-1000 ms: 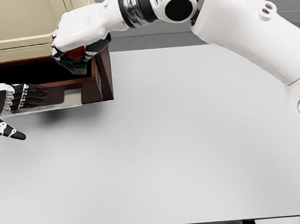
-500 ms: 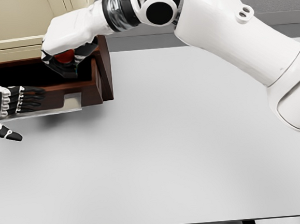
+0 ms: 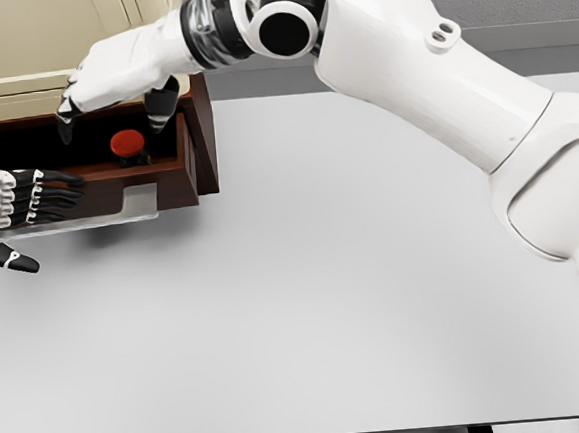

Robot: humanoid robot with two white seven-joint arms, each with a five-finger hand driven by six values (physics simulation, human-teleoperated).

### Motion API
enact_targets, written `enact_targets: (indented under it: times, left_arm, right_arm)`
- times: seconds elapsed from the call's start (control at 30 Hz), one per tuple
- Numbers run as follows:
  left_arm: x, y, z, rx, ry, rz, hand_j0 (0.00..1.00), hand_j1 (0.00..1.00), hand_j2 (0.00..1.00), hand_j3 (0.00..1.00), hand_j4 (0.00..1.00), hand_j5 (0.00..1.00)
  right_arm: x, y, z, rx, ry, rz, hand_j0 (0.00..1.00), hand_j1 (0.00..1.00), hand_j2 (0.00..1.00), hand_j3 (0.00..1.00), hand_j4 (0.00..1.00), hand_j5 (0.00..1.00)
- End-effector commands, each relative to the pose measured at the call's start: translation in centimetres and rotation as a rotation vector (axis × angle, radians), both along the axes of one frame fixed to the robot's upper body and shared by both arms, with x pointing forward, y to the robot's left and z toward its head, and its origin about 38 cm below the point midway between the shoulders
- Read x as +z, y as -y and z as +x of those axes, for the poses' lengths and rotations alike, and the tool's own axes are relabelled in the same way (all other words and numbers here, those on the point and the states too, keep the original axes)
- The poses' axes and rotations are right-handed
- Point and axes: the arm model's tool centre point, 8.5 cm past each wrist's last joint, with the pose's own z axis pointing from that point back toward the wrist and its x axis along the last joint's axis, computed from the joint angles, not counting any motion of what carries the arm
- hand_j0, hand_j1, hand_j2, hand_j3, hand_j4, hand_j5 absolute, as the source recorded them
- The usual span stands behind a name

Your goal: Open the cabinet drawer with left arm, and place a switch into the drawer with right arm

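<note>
The red switch [image 3: 127,144] sits inside the open drawer [image 3: 171,176] at ten o'clock on the bench [image 3: 326,294]; the right hand [image 3: 118,77] hovers above it, fingers spread, holding nothing; the left hand [image 3: 13,203] grips the drawer front.

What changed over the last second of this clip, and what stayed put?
The right robot hand slid left over the drawer, opened its fingers and let go of the red switch, which now sits inside the drawer. The left robot hand stayed at the drawer front, and the drawer stayed open.
</note>
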Motion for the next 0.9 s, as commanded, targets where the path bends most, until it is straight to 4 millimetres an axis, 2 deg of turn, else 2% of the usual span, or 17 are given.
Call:
enact_targets:
  times: [0.0, 0.13, 0.23, 0.3, 0.33, 0.4, 0.43, 0.47, 0.53, 0.57, 0.6, 0.63, 0.7, 0.73, 0.8, 0.83, 0.87]
  left_arm:
    - [-0.3, -0.2, 0.0, 0.001, 0.003, 0.029, 1.0, 1.0, 1.0, 1.0, 1.0, 1.0]
    - [0.0, -0.1, 0.1, -0.003, 0.016, 0.026, 1.0, 1.0, 1.0, 1.0, 1.0, 1.0]
    - [0.4, 0.1, 0.3, -0.007, 0.033, 0.016, 1.0, 1.0, 1.0, 1.0, 1.0, 1.0]
    - [0.9, 0.3, 0.4, -0.01, 0.041, -0.004, 1.0, 1.0, 1.0, 1.0, 1.0, 1.0]
    - [0.9, 0.4, 0.4, -0.009, 0.039, -0.015, 1.0, 1.0, 1.0, 1.0, 1.0, 1.0]
    - [1.1, 0.4, 0.4, -0.007, 0.034, -0.034, 1.0, 1.0, 1.0, 1.0, 1.0, 1.0]
    - [1.1, 0.4, 0.4, -0.006, 0.033, -0.037, 1.0, 1.0, 1.0, 1.0, 1.0, 1.0]
    - [1.1, 0.5, 0.4, -0.006, 0.031, -0.044, 1.0, 1.0, 1.0, 1.0, 1.0, 1.0]
    - [1.2, 0.6, 0.4, -0.005, 0.027, -0.061, 1.0, 1.0, 1.0, 1.0, 1.0, 1.0]
    - [1.3, 0.6, 0.4, -0.004, 0.025, -0.065, 1.0, 1.0, 1.0, 1.0, 1.0, 1.0]
    - [1.6, 0.7, 0.4, -0.005, 0.033, -0.076, 1.0, 1.0, 1.0, 1.0, 1.0, 1.0]
    - [1.8, 0.7, 0.5, -0.005, 0.036, -0.081, 1.0, 1.0, 1.0, 1.0, 1.0, 1.0]
    - [2.2, 0.7, 0.5, -0.002, 0.037, -0.099, 1.0, 1.0, 1.0, 1.0, 1.0, 1.0]
    - [2.4, 0.7, 0.5, -0.001, 0.039, -0.109, 1.0, 1.0, 1.0, 1.0, 1.0, 1.0]
    - [3.3, 0.8, 0.6, -0.001, 0.054, -0.13, 1.0, 1.0, 1.0, 1.0, 1.0, 1.0]
    - [3.7, 0.9, 0.7, -0.002, 0.063, -0.131, 1.0, 1.0, 1.0, 1.0, 1.0, 1.0]
    - [4.3, 0.9, 0.8, -0.005, 0.08, -0.131, 1.0, 1.0, 1.0, 1.0, 1.0, 1.0]
  right_arm:
    - [0.5, 0.1, -1.0, 0.07, 0.019, 0.009, 1.0, 1.0, 1.0, 1.0, 1.0, 1.0]
    - [1.3, 7.9, -1.2, 0.045, 0.029, 0.04, 1.0, 1.0, 1.0, 1.0, 1.0, 1.0]
    - [0.9, 15.0, 0.2, -0.071, -0.014, 0.072, 1.0, 1.0, 1.0, 1.0, 1.0, 1.0]
    - [-0.8, 19.4, -0.4, -0.12, -0.025, 0.043, 1.0, 1.0, 1.0, 1.0, 1.0, 1.0]
    - [-1.6, 21.0, -0.2, -0.155, -0.04, 0.033, 1.0, 1.0, 1.0, 1.0, 1.0, 1.0]
    - [-3.0, 25.7, 0.1, -0.255, -0.066, 0.029, 1.0, 1.0, 1.0, 1.0, 1.0, 1.0]
    - [-3.6, 26.8, 0.2, -0.28, -0.083, 0.054, 1.0, 1.0, 1.0, 1.0, 1.0, 1.0]
    - [-5.0, 28.7, 0.2, -0.324, -0.112, 0.046, 1.0, 1.0, 1.0, 1.0, 1.0, 1.0]
    - [-8.1, 31.1, -0.1, -0.386, -0.175, 0.043, 1.0, 1.0, 1.0, 1.0, 1.0, 1.0]
    - [-10.4, 33.5, 0.7, -0.47, -0.223, 0.051, 1.0, 1.0, 1.0, 1.0, 1.0, 1.0]
    - [-12.4, 34.8, 0.8, -0.517, -0.265, 0.044, 1.0, 1.0, 1.0, 1.0, 1.0, 1.0]
    - [-12.9, 35.1, 0.7, -0.525, -0.275, 0.04, 1.0, 1.0, 1.0, 1.0, 1.0, 1.0]
    - [-11.2, 37.4, 0.8, -0.574, -0.241, 0.064, 1.0, 1.0, 1.0, 1.0, 1.0, 1.0]
    - [-11.4, 39.5, 1.2, -0.639, -0.252, 0.102, 1.0, 1.0, 1.0, 1.0, 1.0, 1.0]
    - [-12.1, 39.3, 1.6, -0.649, -0.27, 0.108, 1.0, 1.0, 1.0, 1.0, 1.0, 1.0]
    - [-12.5, 37.7, 1.8, -0.62, -0.282, 0.119, 1.0, 1.0, 1.0, 1.0, 1.0, 1.0]
    - [-12.8, 37.4, 1.8, -0.613, -0.288, 0.12, 1.0, 1.0, 1.0, 1.0, 1.0, 1.0]
